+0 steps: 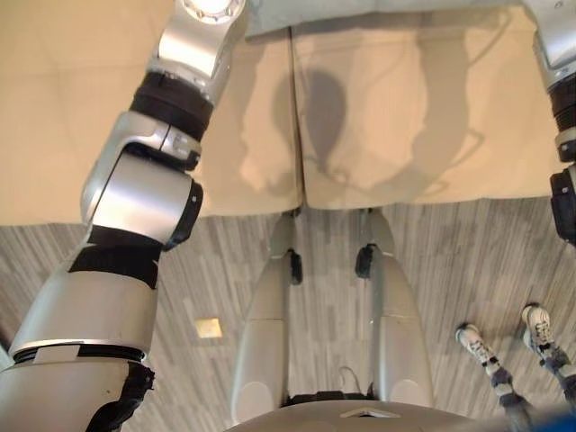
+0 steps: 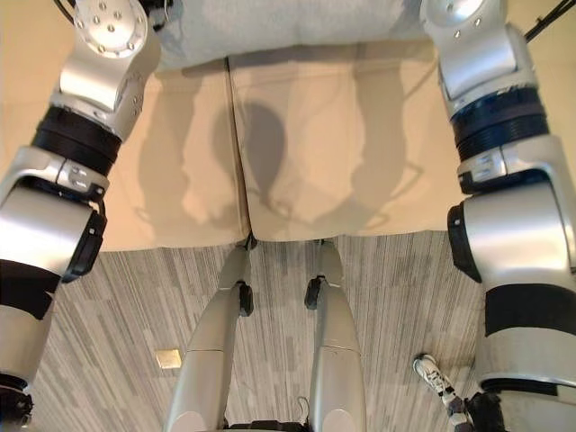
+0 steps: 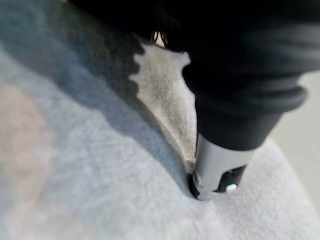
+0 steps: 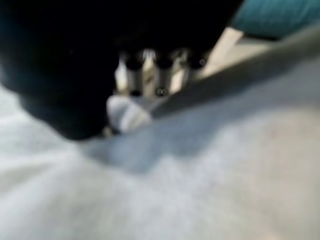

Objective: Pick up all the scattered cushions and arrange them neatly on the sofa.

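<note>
Grey cushion [image 2: 288, 27] over sofa [image 2: 360, 162], both hands pressed in (grip indiscernible): may slide off if released unevenly.

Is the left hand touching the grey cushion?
Touching. The left wrist view shows the left hand with its thumb pressed into the grey cushion, denting the fabric.

The grey cushion [image 3: 100, 165] under my left hand [image 3: 220, 165] is a soft, matt, fleecy cloth with a fine nap. The hand's thumb looks like smooth satin metal; its cover is dark, matt and ribbed, possibly rubber. The sofa [image 2: 315, 153] wears smooth beige fabric. The floor [image 1: 225, 261] is matt, streaked grey, wood-grain.
</note>
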